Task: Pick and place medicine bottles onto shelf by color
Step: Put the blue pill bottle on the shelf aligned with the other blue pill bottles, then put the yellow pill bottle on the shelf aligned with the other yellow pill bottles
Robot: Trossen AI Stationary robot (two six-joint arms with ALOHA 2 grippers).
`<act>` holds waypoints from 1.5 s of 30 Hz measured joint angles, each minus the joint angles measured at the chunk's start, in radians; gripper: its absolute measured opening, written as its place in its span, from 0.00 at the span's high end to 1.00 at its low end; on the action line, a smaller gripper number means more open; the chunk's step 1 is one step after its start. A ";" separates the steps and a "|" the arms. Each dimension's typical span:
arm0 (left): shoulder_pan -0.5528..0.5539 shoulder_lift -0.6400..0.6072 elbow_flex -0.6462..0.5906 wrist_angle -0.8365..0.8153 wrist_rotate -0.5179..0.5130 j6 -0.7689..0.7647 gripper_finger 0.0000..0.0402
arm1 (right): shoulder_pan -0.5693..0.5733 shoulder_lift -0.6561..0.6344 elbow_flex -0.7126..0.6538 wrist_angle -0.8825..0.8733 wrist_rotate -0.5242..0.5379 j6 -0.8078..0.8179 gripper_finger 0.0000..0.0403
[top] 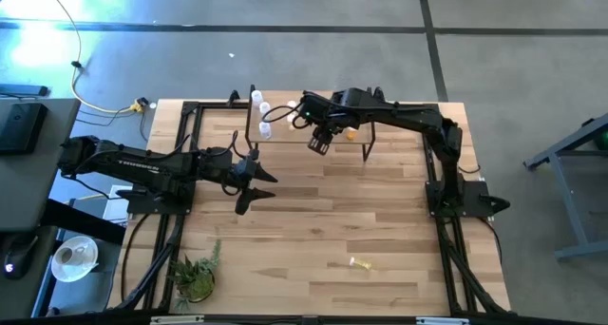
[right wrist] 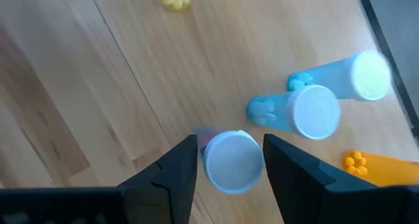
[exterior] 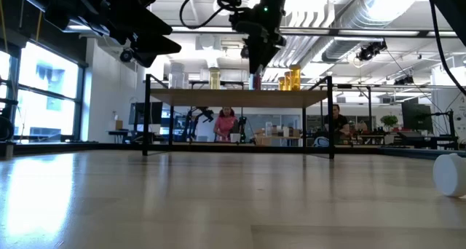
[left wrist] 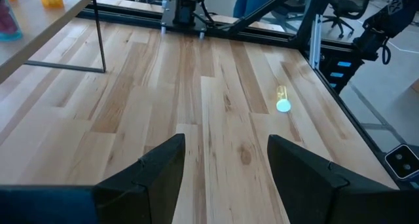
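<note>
You are nearly done: most bottles stand on the shelf [top: 285, 140], your right gripper [right wrist: 229, 160] has its fingers apart around a bluish bottle [right wrist: 230, 160] there, and one yellow bottle [top: 361, 263] lies on the table while the left gripper [top: 249, 184] waits spread open.

In the right wrist view an orange bottle [right wrist: 383, 165] is cut off; the capped bottle's [right wrist: 230, 160] body is hidden.
</note>
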 joint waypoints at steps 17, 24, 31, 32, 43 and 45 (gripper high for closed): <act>0.000 0.000 0.000 -0.013 0.000 0.026 0.49 | 0.072 -0.102 0.002 -0.039 -0.008 0.069 0.59; 0.000 0.000 0.000 -0.033 -0.025 0.034 0.49 | 0.165 -0.135 0.003 -0.070 -0.008 0.068 0.59; 0.000 0.000 0.000 -0.044 -0.027 0.034 0.49 | 0.266 -0.137 -0.016 -0.173 -0.008 0.094 0.59; 0.000 0.000 0.000 -0.045 -0.027 0.034 0.49 | 0.280 -0.136 -0.025 -0.182 -0.008 0.098 0.59; 0.000 0.000 0.000 -0.045 -0.027 0.034 0.49 | 0.379 -0.140 -0.185 -0.198 -0.082 0.195 0.59; 0.000 0.000 0.000 -0.045 -0.027 0.034 0.49 | 0.387 -0.143 -0.222 -0.203 -0.100 0.230 0.59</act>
